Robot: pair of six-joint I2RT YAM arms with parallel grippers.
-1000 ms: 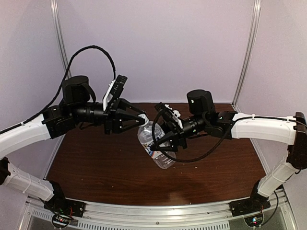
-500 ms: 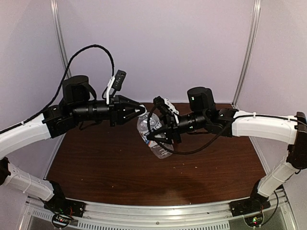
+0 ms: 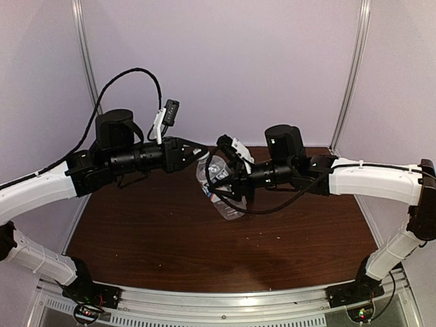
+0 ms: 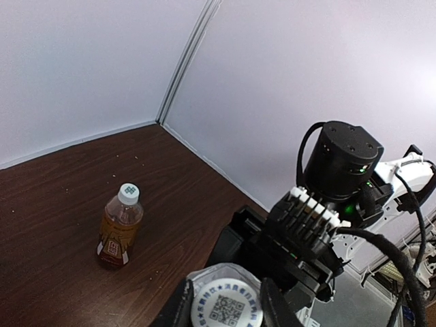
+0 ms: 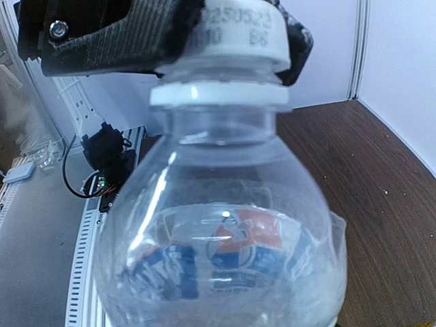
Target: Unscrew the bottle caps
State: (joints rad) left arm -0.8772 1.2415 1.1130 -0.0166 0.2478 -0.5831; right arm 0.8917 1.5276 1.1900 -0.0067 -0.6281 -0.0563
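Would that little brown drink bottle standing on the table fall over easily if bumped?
Probably not from a light nudge: the bottle looks nearly full, so likely heavy for its size. It is taller than wide, so a push near its cap might tip it. Once down, its round body would likely roll.

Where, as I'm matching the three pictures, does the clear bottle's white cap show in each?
Top view: cap near centre, pinched by the left tool.
Left wrist: cap bottom centre, its top facing the camera.
Right wrist: cap top centre, above the bottle.
Shared landmark: the brown table, seen in all three.
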